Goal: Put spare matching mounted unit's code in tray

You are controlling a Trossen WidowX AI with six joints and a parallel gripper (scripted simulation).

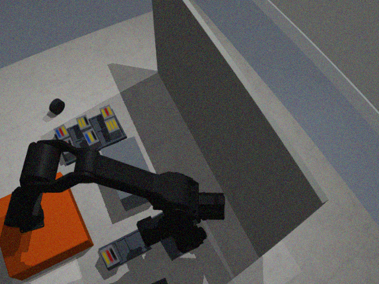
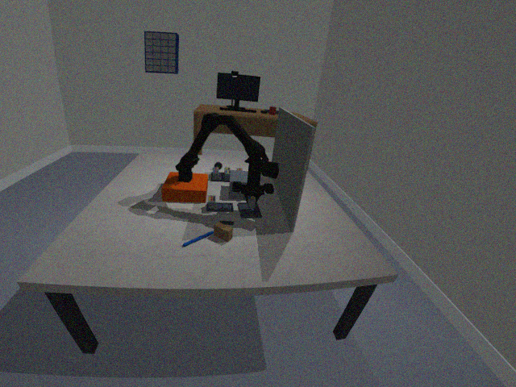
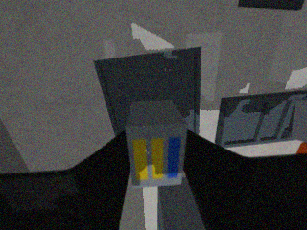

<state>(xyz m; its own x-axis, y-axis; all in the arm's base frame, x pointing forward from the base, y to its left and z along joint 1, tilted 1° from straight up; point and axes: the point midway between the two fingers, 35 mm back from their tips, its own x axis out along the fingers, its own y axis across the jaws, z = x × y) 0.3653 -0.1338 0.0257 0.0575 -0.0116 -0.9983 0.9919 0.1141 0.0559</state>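
My gripper (image 1: 171,234) (image 2: 251,198) (image 3: 153,129) is shut on a grey block with two yellow stripes and one blue stripe (image 3: 157,160). The block is upright, low over the dark square tray (image 1: 174,252) (image 2: 247,214) (image 3: 149,79), and overlaps the tray's near part in the wrist view. Whether it touches the tray is unclear. A long dark holder (image 1: 131,244) (image 2: 219,207) (image 3: 241,126) beside the tray bears a unit with yellow, red and black stripes (image 1: 109,255). Several striped spares, one with yellow stripes (image 1: 112,124), sit in a rack farther back. No printed code is readable.
A tall grey panel (image 1: 229,122) (image 2: 291,175) stands close beside the arm. A grey box (image 1: 129,152) lies between the rack and the tray. The arm's base stands on an orange block (image 1: 61,220) (image 2: 185,193). A wooden block (image 2: 222,231) and a blue pen (image 2: 197,239) lie in front.
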